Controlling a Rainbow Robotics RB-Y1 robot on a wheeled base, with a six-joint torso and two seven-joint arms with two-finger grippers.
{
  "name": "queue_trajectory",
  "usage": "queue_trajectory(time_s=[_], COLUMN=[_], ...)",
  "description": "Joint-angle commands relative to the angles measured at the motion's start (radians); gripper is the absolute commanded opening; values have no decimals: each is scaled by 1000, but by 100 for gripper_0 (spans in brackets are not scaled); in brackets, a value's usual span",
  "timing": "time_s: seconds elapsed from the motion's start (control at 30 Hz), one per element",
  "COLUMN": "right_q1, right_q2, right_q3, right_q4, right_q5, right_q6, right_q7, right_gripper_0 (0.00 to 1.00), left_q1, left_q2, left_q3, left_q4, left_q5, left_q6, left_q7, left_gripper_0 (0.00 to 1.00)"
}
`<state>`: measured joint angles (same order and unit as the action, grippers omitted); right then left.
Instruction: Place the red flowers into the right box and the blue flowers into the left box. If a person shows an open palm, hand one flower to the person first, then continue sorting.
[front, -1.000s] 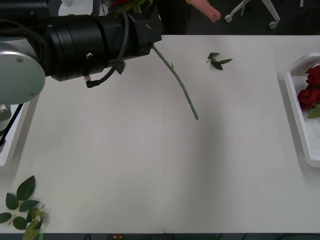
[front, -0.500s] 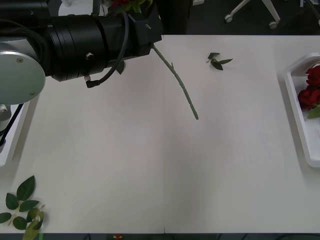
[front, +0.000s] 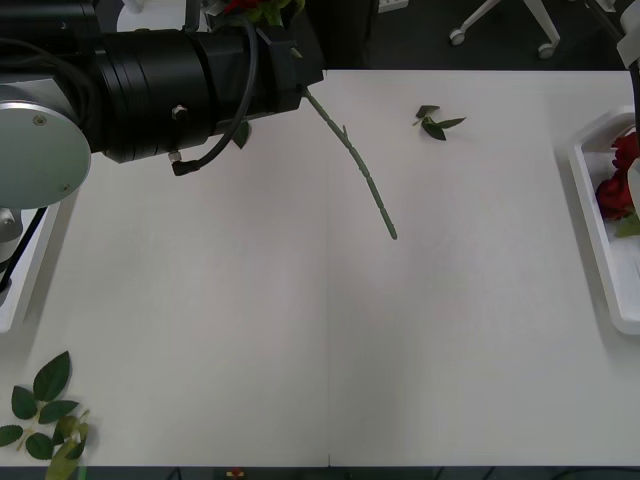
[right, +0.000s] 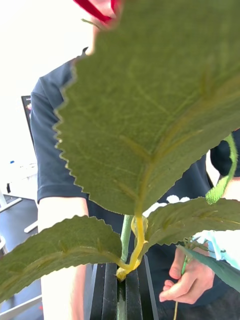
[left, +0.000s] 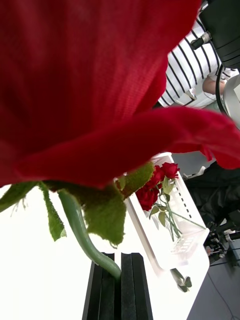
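- Tool state first, left side: the left tool (left: 120, 260) has its two black fingers pressed together on the green stem of a red rose (left: 95, 85), gripped just under the head.
- From the front, the left arm (front: 180, 90) reaches across the far left part of the counter (front: 300, 330), wrist near the far edge.
- The rose's stem (front: 358, 165) hangs out of that wrist, slanting down and toward the robot's right. Its tip is above the middle of the counter.
- The right tool (right: 125, 275) is likewise closed, its black fingers pinching a leafy stem (right: 131, 235) where a yellowish stalk branches off.
- Broad serrated leaves (right: 150, 110) spread just past the fingers, with a sliver of red petal (right: 97, 7) beyond them.
- A person (right: 55, 165) in a dark short-sleeved shirt stands close behind those leaves. One hand (right: 187, 282) is curled around a thin stem; I cannot tell which flower that stem belongs to.
- The right box (front: 600, 250) lies at the counter's right edge with several red flowers (front: 612, 192) lying in it.
- The left box (front: 20, 290) shows as a white rim at the left edge, partly under the left arm.
- A loose leaf sprig (front: 435, 122) lies near the far edge, and more leaves (front: 45, 410) lie at the near left corner.
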<state>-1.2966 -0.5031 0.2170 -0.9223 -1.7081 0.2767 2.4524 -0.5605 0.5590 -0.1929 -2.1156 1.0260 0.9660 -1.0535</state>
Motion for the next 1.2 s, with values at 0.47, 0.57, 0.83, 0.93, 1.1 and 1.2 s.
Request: queue_trajectory(time_s=[0.47, 0.57, 0.83, 0.93, 1.1, 1.2], right_q1=[-67, -67, -55, -55, -50, -43], right_q2=[-32, -72, -230, -288, -364, -414], right_q3=[97, 124, 235, 262, 309, 355], right_q4=[-23, -21, -21, -21, -23, -39], right_q5=[-166, -193, -254, -255, -309, -384], right_q6=[-5, 61, 383, 535, 714, 800], right_q7=[17, 10, -133, -219, -401, -466], right_gripper_0=[92, 92, 92, 92, 92, 92], left_q1=[-38, -38, -38, -38, -38, -38], left_q2=[-16, -16, -16, -16, -16, -16], left_q3=[15, 15, 15, 15, 15, 15], left_q4=[-32, -32, -32, -32, -32, -32], left_q5=[-7, -7, -7, -7, -7, -7], left_q6=[-15, -15, -15, -15, -15, -15], left_q7=[-19, -19, -19, -19, -19, -19], left_gripper_0=[0, 0, 0, 0, 0, 0])
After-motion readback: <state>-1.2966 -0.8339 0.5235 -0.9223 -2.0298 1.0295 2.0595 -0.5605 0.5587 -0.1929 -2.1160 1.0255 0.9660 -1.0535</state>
